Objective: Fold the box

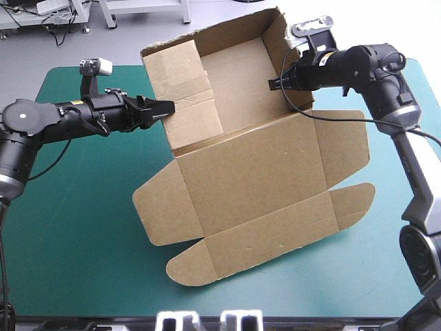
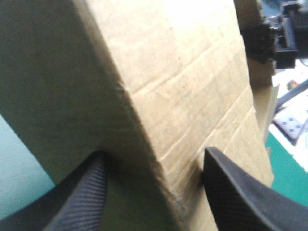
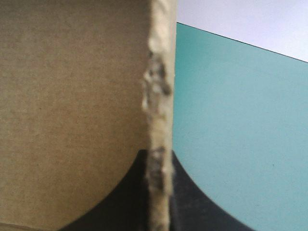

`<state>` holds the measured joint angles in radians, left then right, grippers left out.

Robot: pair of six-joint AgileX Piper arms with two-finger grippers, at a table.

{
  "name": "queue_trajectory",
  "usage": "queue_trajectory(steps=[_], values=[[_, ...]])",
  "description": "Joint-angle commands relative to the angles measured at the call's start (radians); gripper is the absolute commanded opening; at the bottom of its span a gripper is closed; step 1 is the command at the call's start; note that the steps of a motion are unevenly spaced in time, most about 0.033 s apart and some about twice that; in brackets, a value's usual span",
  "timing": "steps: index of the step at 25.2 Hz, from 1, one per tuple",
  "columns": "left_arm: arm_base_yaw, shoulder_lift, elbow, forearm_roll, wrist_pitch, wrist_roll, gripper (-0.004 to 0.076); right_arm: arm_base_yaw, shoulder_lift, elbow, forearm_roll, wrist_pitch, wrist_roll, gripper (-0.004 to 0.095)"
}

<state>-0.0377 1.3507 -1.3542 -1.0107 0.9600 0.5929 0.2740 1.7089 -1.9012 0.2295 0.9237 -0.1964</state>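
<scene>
As the box (image 1: 255,179) was held up over the middle of the surface (image 1: 83,241), far walls raised, the right claw (image 1: 275,84) pinched the right wall's edge, while the left claw (image 1: 165,109) stood parted astride the left wall. The board seemed light and stiff, best held at wall edges.

Box (image 1: 255,186) held up over mid-table (image 1: 83,241), tray end toward far edge with walls raised, lid (image 1: 275,227) flat toward near edge, left gripper (image 1: 169,108) at left wall (image 1: 182,89), one finger either side of it, right gripper (image 1: 272,84) at right wall (image 1: 279,41), wall edge pinched between its fingers.
</scene>
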Motion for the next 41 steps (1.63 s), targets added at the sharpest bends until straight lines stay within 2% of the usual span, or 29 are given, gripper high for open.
queue_trajectory(steps=[1,4,11,16,20,23,26,28,29,30,31,34,36,41], values=[[-0.061,-0.033,-0.07,0.186,-0.124,-0.164,0.0426,0.021,-0.037,-0.022,0.025,-0.089,0.024,-0.0024],[-0.122,-0.031,-0.081,0.394,-0.181,-0.299,0.0426,0.041,-0.022,-0.022,0.017,-0.102,0.039,-0.0024],[-0.238,0.038,-0.085,0.803,-0.183,-0.608,0.0426,0.066,-0.014,-0.022,0.037,-0.118,0.046,-0.0024],[-0.241,0.091,-0.085,0.768,-0.266,-0.717,0.0426,0.066,-0.016,-0.022,0.041,-0.118,0.089,-0.0024],[-0.241,0.119,-0.085,0.709,-0.343,-0.743,0.0426,0.066,-0.016,-0.022,0.015,-0.105,0.099,-0.0024],[-0.241,0.154,-0.089,0.655,-0.353,-0.743,0.0412,0.067,0.01,-0.022,-0.018,-0.022,0.099,-0.0024],[-0.241,0.17,-0.089,0.616,-0.365,-0.743,0.0352,0.069,0.038,-0.022,-0.009,0.03,0.089,-0.0024],[-0.248,0.179,-0.089,0.593,-0.379,-0.733,0.0198,0.069,0.062,-0.022,-0.012,0.068,0.082,-0.0024],[-0.257,0.181,-0.091,0.596,-0.384,-0.688,0.0095,0.069,0.072,-0.022,-0.018,0.081,0.072,-0.0024],[-0.262,0.181,-0.091,0.596,-0.386,-0.642,0.0027,0.069,0.072,-0.022,-0.018,0.088,0.07,-0.0024],[-0.268,0.188,-0.093,0.6,-0.389,-0.629,-0.0009,0.069,0.072,-0.022,-0.018,0.109,0.061,-0.0024],[-0.268,0.198,-0.1,0.6,-0.382,-0.629,-0.001,0.069,0.079,-0.022,-0.035,0.194,0.055,-0.0024],[-0.272,0.239,-0.159,0.595,-0.29,-0.593,-0.001,0.069,0.099,-0.022,-0.061,0.273,0.062,-0.0024],[-0.305,0.336,-0.313,0.623,-0.109,-0.556,-0.001,0.069,0.13,-0.02,-0.013,0.332,0.07,-0.0024]])
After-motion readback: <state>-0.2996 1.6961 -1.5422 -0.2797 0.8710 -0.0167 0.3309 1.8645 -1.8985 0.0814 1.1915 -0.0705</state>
